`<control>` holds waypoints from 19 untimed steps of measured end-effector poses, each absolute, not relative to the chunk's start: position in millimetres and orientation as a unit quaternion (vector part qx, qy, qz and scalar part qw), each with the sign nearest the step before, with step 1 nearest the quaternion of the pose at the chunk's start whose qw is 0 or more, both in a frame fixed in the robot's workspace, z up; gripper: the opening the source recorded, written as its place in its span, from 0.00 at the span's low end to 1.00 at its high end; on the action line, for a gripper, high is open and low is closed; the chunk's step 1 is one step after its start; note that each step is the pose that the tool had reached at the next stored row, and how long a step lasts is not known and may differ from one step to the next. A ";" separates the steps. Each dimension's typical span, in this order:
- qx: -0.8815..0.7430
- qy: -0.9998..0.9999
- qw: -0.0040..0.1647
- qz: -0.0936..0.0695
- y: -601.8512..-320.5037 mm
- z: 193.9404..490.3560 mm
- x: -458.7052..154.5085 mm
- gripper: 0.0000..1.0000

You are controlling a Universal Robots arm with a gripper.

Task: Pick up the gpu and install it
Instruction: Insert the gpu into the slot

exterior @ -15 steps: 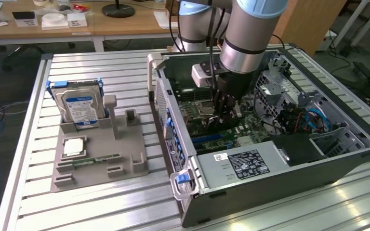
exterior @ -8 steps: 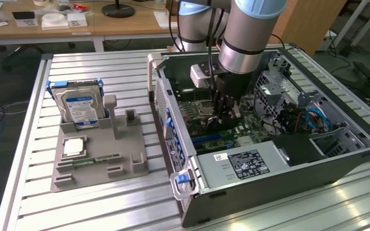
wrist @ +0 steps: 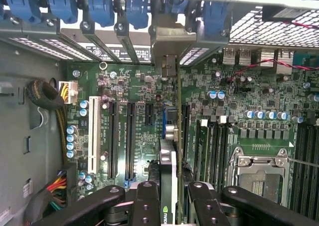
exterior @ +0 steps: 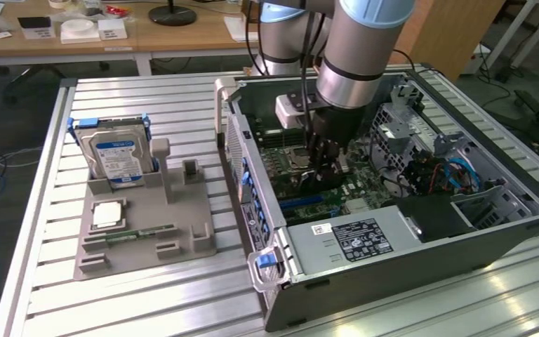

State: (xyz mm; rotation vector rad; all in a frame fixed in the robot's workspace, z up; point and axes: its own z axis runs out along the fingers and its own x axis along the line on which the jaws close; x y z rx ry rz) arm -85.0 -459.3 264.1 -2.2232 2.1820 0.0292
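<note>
1. Fingers (wrist: pixel 144 201) of the gripper (wrist: pixel 171 193) sit closest to the wrist camera. They are clamped on either face of the gpu (wrist: pixel 168 168), so the card hangs edge-on and upright rather than flat.
2. That pose looks chosen to bring its lower edge straight down to the motherboard (wrist: pixel 149 91). The card runs parallel to the long expansion slots (wrist: pixel 130 136), its far end toward the rear bracket openings (wrist: pixel 169 56).
3. Whether that edge is seated in a slot I cannot tell, because the card hides the spot beneath it.
4. Just beside the card are the memory slots (wrist: pixel 212 151), and the processor socket (wrist: pixel 261 173) lies beyond them.
5. In the exterior view the arm reaches down into the computer case (exterior: pixel 391 288). It lies on its side, open face up for access from above, by the edge of the bench (exterior: pixel 138 105) at the exterior view's right.
6. Towards the opposite edge, a grey tray (exterior: pixel 134 256) holds a hard drive (exterior: pixel 115 158) upright and a memory stick (exterior: pixel 143 234) standing on its long edge.
</note>
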 end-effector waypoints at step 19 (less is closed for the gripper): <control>-0.714 0.700 0.013 0.009 -459.8 256.2 -90.8 0.26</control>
